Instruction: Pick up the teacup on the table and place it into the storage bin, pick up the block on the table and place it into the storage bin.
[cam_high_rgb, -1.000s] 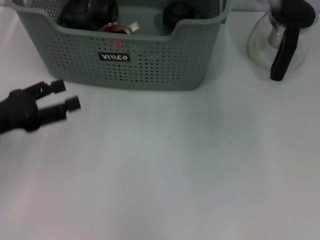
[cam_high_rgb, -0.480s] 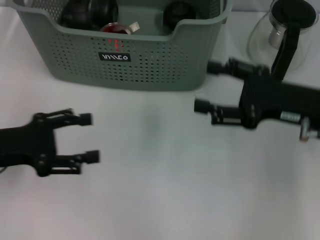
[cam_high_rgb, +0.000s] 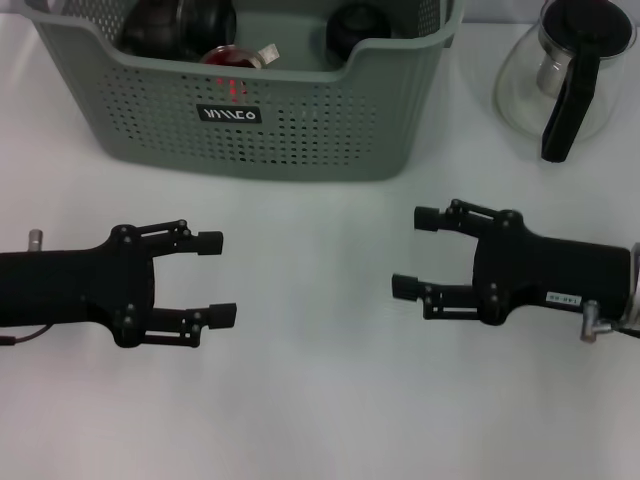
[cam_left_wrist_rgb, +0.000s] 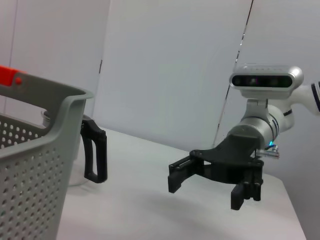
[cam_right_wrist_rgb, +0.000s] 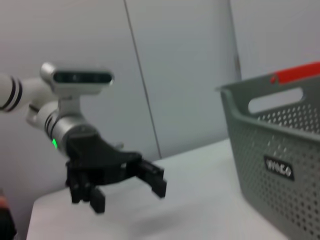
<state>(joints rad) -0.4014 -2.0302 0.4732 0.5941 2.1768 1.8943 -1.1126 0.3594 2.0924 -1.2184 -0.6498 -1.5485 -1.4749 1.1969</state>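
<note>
Storage bin (cam_high_rgb: 290, 110) sat at the far side of the white table (cam_high_rgb: 320, 400) in the head view, grey-green and perforated, with dark rounded items and something with a red spot already inside. No loose teacup or block showed on the tabletop, so both looked binned, though which dark item was the cup I could not tell. Left gripper (cam_high_rgb: 215, 278) hovered in front of the bin, fingers spread wide, holding nothing. Right gripper (cam_high_rgb: 416, 252) faced it across bare table, also wide open and empty. Glass teapot (cam_high_rgb: 565, 75) stood beside the bin on the right, well apart from both.

Left wrist view: right gripper (cam_left_wrist_rgb: 207, 187) above the table, fingers apart, empty; bin wall (cam_left_wrist_rgb: 30, 165) close by, teapot handle (cam_left_wrist_rgb: 95, 155) just behind it.

Right wrist view: left gripper (cam_right_wrist_rgb: 127, 187) open and empty, bin (cam_right_wrist_rgb: 275, 150) to the side.

Judgement: the step in hand was parking. Best done by keeping both grippers low, apart, and clear of bin rim and teapot.
</note>
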